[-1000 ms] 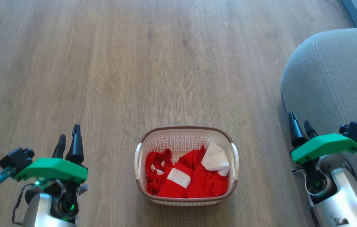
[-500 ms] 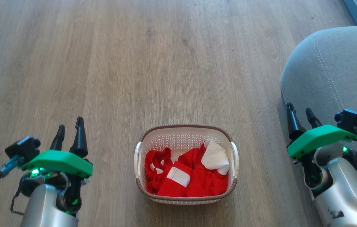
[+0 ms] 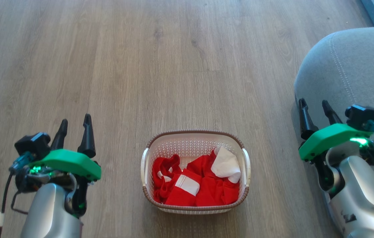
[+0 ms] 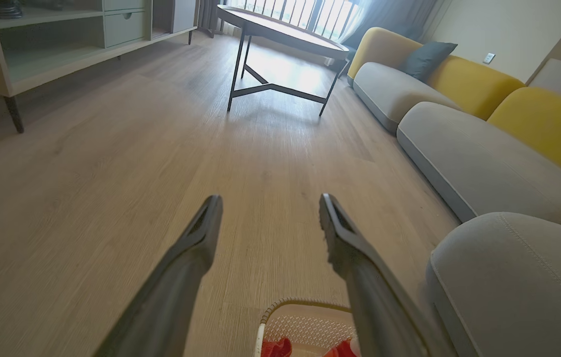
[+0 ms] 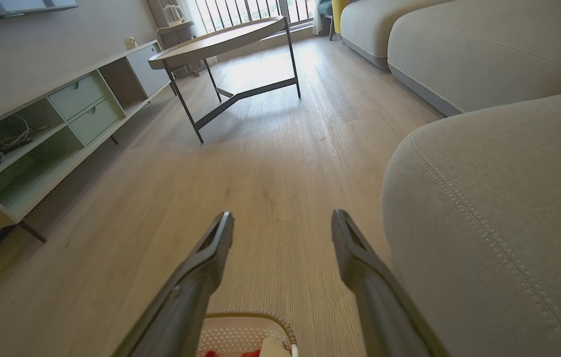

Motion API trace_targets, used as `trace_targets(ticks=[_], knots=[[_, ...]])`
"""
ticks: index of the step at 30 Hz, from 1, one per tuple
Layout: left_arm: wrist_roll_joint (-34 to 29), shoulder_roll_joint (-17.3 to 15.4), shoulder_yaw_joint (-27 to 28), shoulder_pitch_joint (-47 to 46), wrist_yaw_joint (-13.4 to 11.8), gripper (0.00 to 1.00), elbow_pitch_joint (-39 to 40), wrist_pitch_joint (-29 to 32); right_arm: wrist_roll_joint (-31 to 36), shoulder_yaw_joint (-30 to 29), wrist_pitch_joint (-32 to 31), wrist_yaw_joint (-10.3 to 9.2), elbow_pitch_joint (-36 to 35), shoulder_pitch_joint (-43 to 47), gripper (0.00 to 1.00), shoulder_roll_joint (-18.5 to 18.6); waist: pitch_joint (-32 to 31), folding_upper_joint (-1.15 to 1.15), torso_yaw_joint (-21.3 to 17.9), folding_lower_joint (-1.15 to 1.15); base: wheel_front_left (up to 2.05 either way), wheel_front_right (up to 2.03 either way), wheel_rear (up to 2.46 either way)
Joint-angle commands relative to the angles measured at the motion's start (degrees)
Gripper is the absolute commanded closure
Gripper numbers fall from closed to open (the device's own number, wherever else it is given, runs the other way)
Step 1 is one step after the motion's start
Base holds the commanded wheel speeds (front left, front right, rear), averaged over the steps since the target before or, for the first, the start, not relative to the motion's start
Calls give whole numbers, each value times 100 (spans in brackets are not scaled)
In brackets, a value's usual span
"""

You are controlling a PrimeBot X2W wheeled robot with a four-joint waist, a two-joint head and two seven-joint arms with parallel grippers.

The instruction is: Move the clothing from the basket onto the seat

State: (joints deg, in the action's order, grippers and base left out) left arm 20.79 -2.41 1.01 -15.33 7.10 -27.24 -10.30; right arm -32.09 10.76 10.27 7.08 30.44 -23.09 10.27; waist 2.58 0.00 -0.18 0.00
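Small cream-white perforated plastic basket with a brown woven-look rim (image 3: pixel 195 133) on the wood-plank floor (image 3: pixel 140 66). Inside it, a heap of soft bright red clothing with white panels (image 3: pixel 206 193), hiding much of the basket's bottom; number of garments hard to make out in the tangle.

Left of the basket and apart from it, left gripper with two long dark fingers (image 3: pixel 75 118), jaws spread wide, holding nothing. In the left wrist view, same gripper (image 4: pixel 270 197) over bare floor; basket (image 4: pixel 305 327) cut off by the bottom edge and partly behind one finger; scraps of red clothing (image 4: pixel 276 347) at the very edge.

Right of the basket, right gripper (image 3: pixel 313 101), likewise spread and empty, beside the rounded corner of the large grey upholstered seat with light stitching (image 3: pixel 355 66). Seat cut off at the frame's right edge, its lower part behind the silver forearm (image 3: pixel 358 198). In the right wrist view (image 5: pixel 281 213), floor visible between fingertips and seat (image 5: pixel 498 223); basket (image 5: pixel 245 332) again cropped at the bottom.
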Motion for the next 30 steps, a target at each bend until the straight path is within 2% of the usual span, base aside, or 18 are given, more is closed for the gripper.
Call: trace_targets(ticks=[1, 23, 30], knots=[[-218, -118, 126, -388, 31, 0, 142, -112, 203, 114, 119, 34, -140, -345, 0, 106, -2, 0, 3, 0, 0, 0, 0], [-1547, -85, 213, -673, 39, 0, -30, -468, 1445, 267, 472, 41, 46, -719, 0, 228, -19, 0, -48, 0, 0, 0, 0], [-1385, -73, 219, -685, 39, 0, -48, -470, 1383, 158, 473, 41, 24, -692, 0, 190, -9, 0, -42, 0, 0, 0, 0]])
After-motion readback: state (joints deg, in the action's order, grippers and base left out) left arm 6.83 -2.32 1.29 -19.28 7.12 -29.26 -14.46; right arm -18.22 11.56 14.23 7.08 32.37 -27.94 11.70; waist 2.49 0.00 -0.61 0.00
